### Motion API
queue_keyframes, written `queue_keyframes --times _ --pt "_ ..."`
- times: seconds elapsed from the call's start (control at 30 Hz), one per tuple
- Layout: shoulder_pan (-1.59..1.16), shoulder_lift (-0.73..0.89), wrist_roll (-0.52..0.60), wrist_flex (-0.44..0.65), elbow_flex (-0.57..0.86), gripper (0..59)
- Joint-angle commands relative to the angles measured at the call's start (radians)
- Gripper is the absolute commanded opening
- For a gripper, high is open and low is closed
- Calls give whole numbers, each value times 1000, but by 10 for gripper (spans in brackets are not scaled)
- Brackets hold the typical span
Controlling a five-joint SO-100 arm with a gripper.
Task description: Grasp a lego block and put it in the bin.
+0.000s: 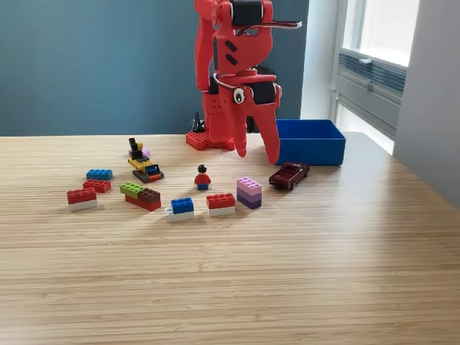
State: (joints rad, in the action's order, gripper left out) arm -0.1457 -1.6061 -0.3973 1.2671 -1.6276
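Hanging above the tabletop [302, 287] with jaws parted and nothing between them: the red pincer [256, 152], tips pointing down, close in front of the red studded base [198, 139]. Just beside it, toward the exterior view's right and slightly behind: the blue bin [310, 140], open-topped, seemingly with nothing inside, though the floor mostly hidden by the near wall.

Nearest candidates for a grasp: the purple stacked block [249, 192], below and in front of the pincer; the red-and-white block [221, 203] just beyond that, toward the exterior view's left; then the blue-and-white block [180, 208]. Farther off toward that same side: a green, brown and red cluster [141, 195], a red-and-white block [82, 198], a small red brick [97, 185] and a blue brick [99, 174].

Risks, as judged from here. Coming down on the purple stack off-centre, likely tipping or splitting the layers rather than lifting them whole. Clipping the small figure [203, 177] or nudging the dark red toy car [289, 175], both near the descent path, the car likely to roll. Closing on two neighbouring bricks at once, given how tightly the front row sits. Swinging toward the bin too low, knocking the near wall and shifting the box. Reaching for the far bricks or the yellow-and-black vehicle [146, 168], stretching the arm and weakening the grip.
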Motion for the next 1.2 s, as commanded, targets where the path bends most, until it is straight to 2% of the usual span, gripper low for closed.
queue_keyframes --times 0.03,0.53,0.83,1.13,1.2 --pt "21 -11 -34 -43 -17 345" --pt "43 172 -44 -44 -3 353" --pt "40 192 -48 -107 -43 342" --pt "38 192 -48 -175 -98 277" --pt "38 192 -41 -189 -104 238"
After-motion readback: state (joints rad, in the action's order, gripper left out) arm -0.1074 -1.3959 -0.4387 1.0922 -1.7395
